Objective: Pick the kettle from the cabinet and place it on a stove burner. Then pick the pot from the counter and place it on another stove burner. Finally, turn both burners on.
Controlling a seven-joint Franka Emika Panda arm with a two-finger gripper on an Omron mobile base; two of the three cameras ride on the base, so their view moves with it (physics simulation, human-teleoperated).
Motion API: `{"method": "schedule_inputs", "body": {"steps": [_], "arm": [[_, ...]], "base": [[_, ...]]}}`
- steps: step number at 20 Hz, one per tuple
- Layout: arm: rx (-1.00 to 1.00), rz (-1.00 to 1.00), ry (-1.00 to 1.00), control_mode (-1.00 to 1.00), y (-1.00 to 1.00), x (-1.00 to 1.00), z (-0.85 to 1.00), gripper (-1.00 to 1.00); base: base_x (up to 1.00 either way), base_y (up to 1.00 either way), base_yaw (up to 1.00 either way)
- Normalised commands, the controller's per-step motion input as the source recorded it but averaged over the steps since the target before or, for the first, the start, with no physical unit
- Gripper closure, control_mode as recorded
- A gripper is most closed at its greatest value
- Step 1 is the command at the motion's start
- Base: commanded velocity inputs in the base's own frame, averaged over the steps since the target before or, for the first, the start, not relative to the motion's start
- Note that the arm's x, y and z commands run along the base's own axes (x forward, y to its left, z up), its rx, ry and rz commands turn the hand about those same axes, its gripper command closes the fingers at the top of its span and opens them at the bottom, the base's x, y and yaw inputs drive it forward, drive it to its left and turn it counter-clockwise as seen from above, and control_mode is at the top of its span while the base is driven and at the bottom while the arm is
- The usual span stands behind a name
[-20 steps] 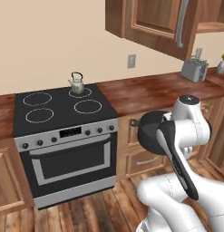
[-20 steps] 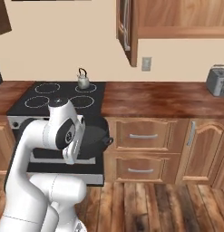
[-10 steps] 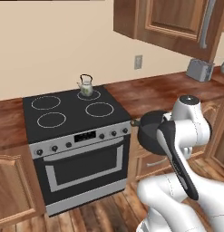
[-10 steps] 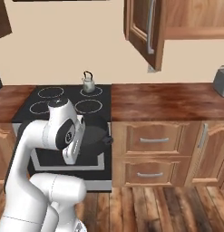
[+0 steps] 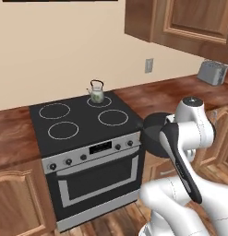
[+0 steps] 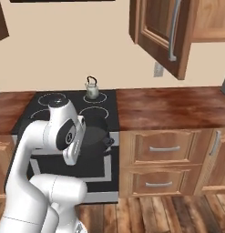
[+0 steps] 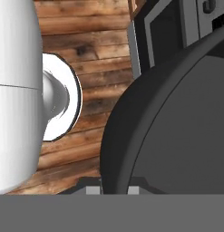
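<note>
The kettle [image 5: 96,93] [image 6: 91,89] stands upright on the back right burner of the black cooktop [image 5: 83,120]. In the air just off the stove's front right corner is the dark round pot [image 5: 153,133] [image 6: 94,133], above the floor, with its rim above cooktop height. My gripper [image 7: 114,189] is shut on the rim of the pot [image 7: 177,127], which looms large on the right of the hand view. The front right burner [image 5: 113,117] and both left burners [image 5: 63,130] are bare. The counter [image 5: 166,94] [image 6: 168,109] runs to the right of the stove.
An open cabinet door [image 6: 157,32] hangs over the counter right of the stove. A silver toaster [image 5: 211,72] sits at the far right of the counter. The row of knobs [image 5: 69,161] lines the range front. Wood floor lies below the pot.
The whole picture has shifted: the base has driven, so the stove now sits closer and more central. The pot stays in my gripper and the kettle stays on its burner.
</note>
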Motion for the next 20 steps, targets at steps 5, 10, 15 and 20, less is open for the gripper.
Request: {"method": "schedule_inputs", "body": {"steps": [5, 10, 15, 20], "arm": [[0.00, 0.00, 0.00, 1.00, 0.00, 0.00, 0.00, 1.00], [0.00, 0.00, 0.00, 1.00, 0.00, 0.00, 0.00, 1.00], [0.00, 0.00, 0.00, 1.00, 0.00, 0.00, 0.00, 1.00], [0.00, 0.00, 0.00, 1.00, 0.00, 0.00, 0.00, 1.00]], "base": [[0.36, 0.50, -0.07], [0.34, 0.46, -0.07], [0.32, 0.37, -0.08], [0.32, 0.39, -0.10]]}}
